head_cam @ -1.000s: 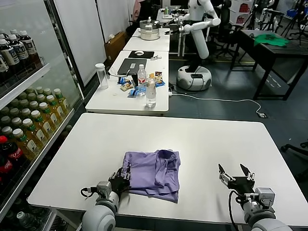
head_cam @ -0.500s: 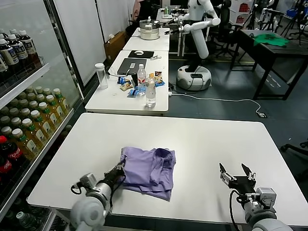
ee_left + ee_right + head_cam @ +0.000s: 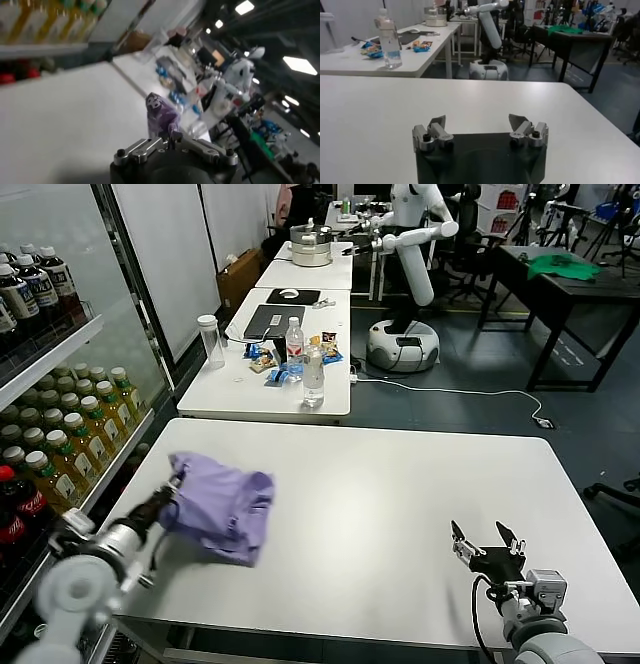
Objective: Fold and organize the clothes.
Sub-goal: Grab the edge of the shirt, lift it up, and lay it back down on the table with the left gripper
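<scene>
A folded lavender T-shirt (image 3: 222,502) hangs bunched over the left part of the white table (image 3: 400,484). My left gripper (image 3: 176,485) is shut on the shirt's left edge and holds it up near the table's left side. In the left wrist view the purple cloth (image 3: 160,115) sticks out from between the closed fingers. My right gripper (image 3: 485,542) is open and empty, well above the table's front right; its fingers (image 3: 438,123) stand wide apart in the right wrist view.
A drinks shelf (image 3: 50,424) with several bottles stands at the left. A second table (image 3: 280,374) behind holds bottles, snacks and a laptop. A white robot arm (image 3: 410,244) and a dark table with a green cloth (image 3: 560,266) stand far back.
My left gripper has swung left with the shirt, dragging it from the table's front middle to its left side and lifting it. The right gripper has stayed in place.
</scene>
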`<move>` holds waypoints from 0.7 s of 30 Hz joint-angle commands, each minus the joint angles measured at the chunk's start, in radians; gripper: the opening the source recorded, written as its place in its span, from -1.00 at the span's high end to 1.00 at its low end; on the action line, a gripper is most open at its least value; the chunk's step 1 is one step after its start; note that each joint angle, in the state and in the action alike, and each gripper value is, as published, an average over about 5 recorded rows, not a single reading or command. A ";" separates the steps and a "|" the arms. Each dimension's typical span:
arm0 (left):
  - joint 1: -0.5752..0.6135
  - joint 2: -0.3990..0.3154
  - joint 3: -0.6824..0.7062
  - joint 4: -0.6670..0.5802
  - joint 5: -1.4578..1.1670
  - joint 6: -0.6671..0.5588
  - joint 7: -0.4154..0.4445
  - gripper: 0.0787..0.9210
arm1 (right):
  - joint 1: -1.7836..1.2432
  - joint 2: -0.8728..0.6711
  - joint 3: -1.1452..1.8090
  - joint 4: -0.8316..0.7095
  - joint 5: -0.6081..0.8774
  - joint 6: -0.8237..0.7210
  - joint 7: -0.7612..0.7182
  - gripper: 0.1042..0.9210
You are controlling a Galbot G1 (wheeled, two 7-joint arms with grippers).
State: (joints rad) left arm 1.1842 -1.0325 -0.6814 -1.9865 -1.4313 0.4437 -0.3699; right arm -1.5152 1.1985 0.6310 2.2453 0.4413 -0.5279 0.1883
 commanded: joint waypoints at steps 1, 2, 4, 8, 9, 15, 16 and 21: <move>-0.044 0.111 -0.036 -0.166 -0.045 0.044 0.012 0.93 | 0.003 0.000 0.002 0.000 0.002 0.002 -0.001 -0.76; -0.044 0.094 0.021 -0.180 0.015 0.043 0.015 0.93 | 0.002 -0.001 0.004 0.003 0.003 0.003 -0.002 -0.76; -0.044 0.058 0.138 -0.187 0.158 0.041 0.025 0.93 | -0.002 -0.001 0.008 0.007 0.005 0.004 -0.003 -0.76; -0.061 -0.040 0.419 -0.098 0.548 0.032 0.059 0.93 | -0.012 -0.005 0.018 0.014 0.008 0.008 -0.005 -0.76; -0.070 -0.068 0.479 -0.069 0.633 0.030 0.063 0.93 | -0.015 -0.006 0.021 0.016 0.009 0.009 -0.005 -0.76; -0.119 -0.199 0.696 -0.015 0.868 0.058 0.046 0.93 | -0.021 -0.014 0.034 0.028 0.020 0.010 -0.005 -0.76; -0.125 -0.211 0.720 -0.014 0.892 0.065 0.041 0.93 | -0.022 -0.015 0.035 0.030 0.021 0.010 -0.005 -0.76; -0.140 -0.257 0.782 -0.004 0.936 0.092 0.008 0.93 | -0.024 -0.022 0.038 0.036 0.027 0.010 -0.006 -0.76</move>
State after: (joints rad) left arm 1.0889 -1.1451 -0.2247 -2.0326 -0.8716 0.4950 -0.3387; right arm -1.5370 1.1791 0.6647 2.2752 0.4630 -0.5175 0.1831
